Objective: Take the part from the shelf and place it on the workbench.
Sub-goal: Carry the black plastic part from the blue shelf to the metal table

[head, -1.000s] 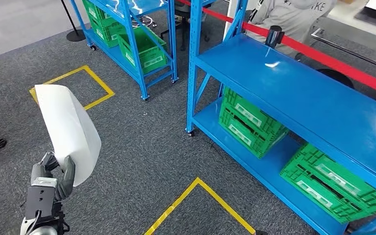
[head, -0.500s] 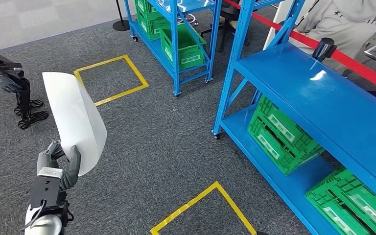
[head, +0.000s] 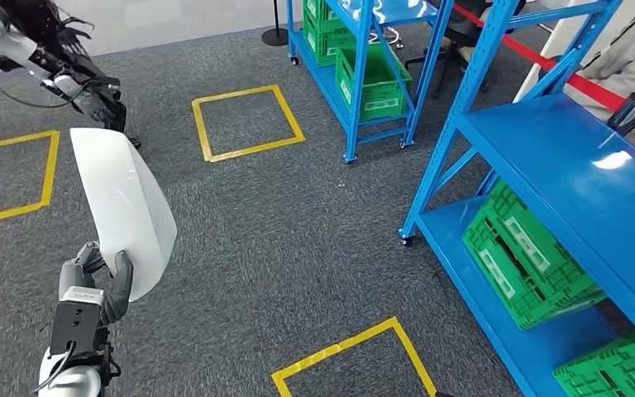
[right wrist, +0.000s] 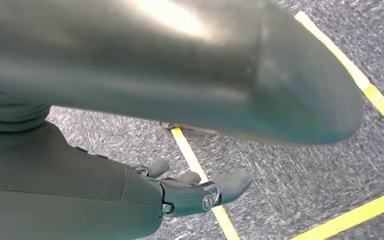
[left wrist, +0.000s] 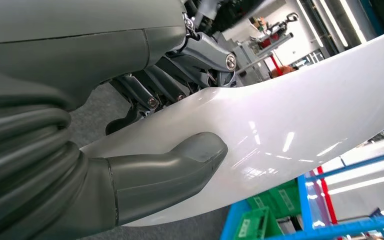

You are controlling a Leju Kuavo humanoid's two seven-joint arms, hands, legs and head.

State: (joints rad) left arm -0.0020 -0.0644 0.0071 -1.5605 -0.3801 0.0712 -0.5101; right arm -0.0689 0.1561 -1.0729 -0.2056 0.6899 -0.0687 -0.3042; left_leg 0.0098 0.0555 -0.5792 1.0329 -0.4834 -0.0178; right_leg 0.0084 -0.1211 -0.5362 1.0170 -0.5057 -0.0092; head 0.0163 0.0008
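White part: a glossy, curved white panel [head: 122, 211] stands at the left of the head view, raised above the grey carpet floor [head: 298, 248] and touching nothing but the hand beneath it.
Left hand: the left hand [head: 99, 281] grips the panel's lower end; the thumb [left wrist: 180, 165] presses flat on the shiny face in the left wrist view, and darker fingers [left wrist: 145, 95] wrap the back edge.
Direction from hand: the panel rises straight up and away from the left hand, so nearly all of its length lies beyond the grip.
Long axis: close to upright, leaning slightly, with the broad top end toward the far floor and the narrower bottom end in the hand.
Facing: the bowed face turns toward the robot's right, toward the shelves.
Other robot: dark limbs of another machine [head: 58, 66] sit beyond the panel's top edge, apart from it.
Floor marks: yellow tape squares [head: 246, 120] lie ahead on the carpet.
Shelves: blue shelving [head: 562, 190] with green crates [head: 529, 256] stands well to the right of the panel.
Right hand: the right hand [right wrist: 200, 190] hangs over the carpet with fingers loosely extended and holding nothing.
Worktop: unseen, so the carry appears unfinished; the left arm alone bears the part, and the top-heavy hold looks prone to swaying.
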